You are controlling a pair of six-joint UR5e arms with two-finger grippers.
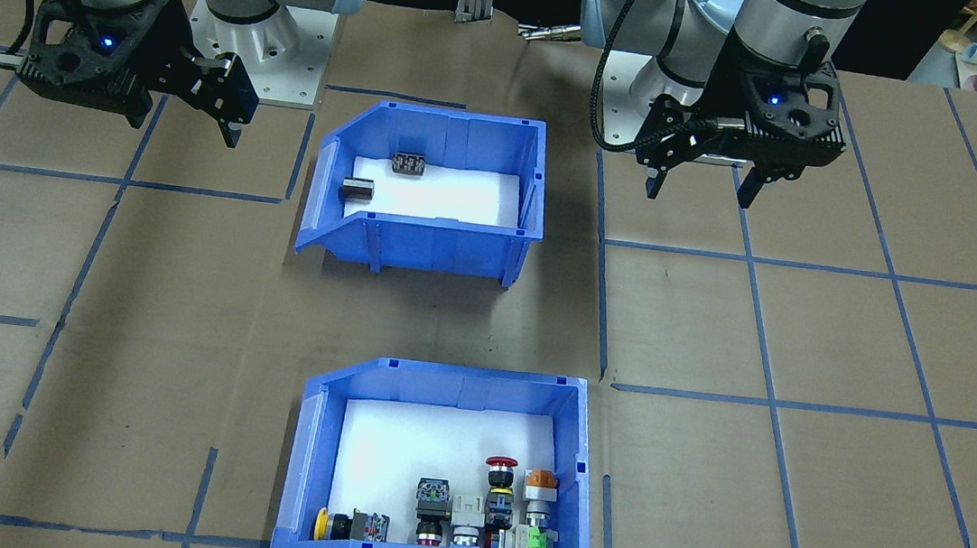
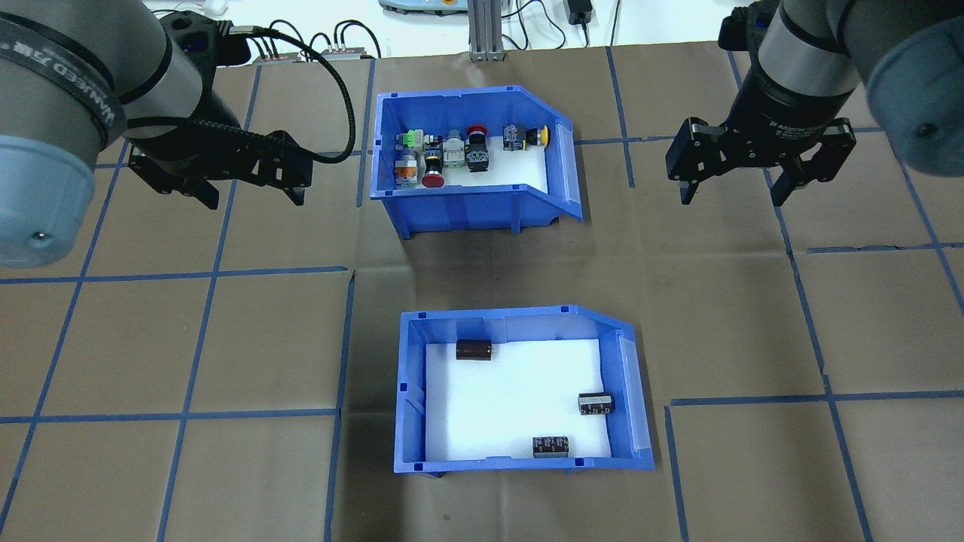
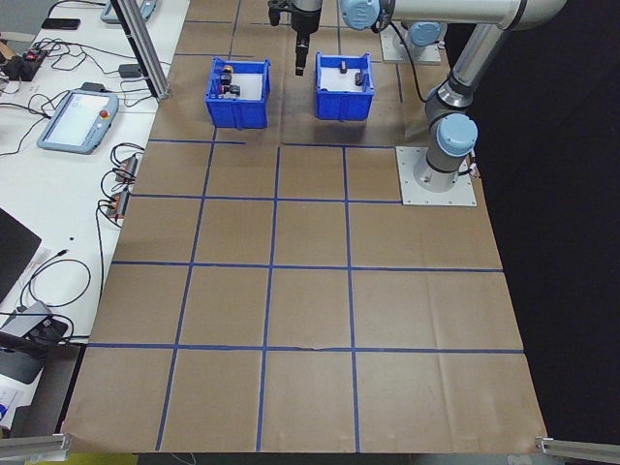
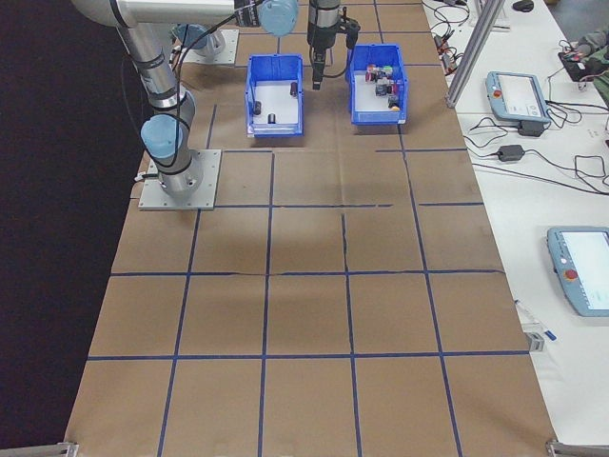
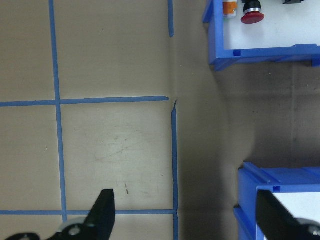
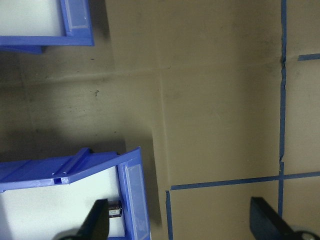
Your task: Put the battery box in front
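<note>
A robotics lab: taped grid table (image 3: 310,291), teach pendants (image 4: 582,269), cables.

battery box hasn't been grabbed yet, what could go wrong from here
1. The battery box and the switch bin are alike blue bins in one line, so a gripper might take the wrong one.
2. Three batteries lie loose on the white foam; a tilt or jerk could roll them toward the sloped cut-away side.
3. Left gripper and right gripper both hang open beside the switch bin and could knock it.
</note>
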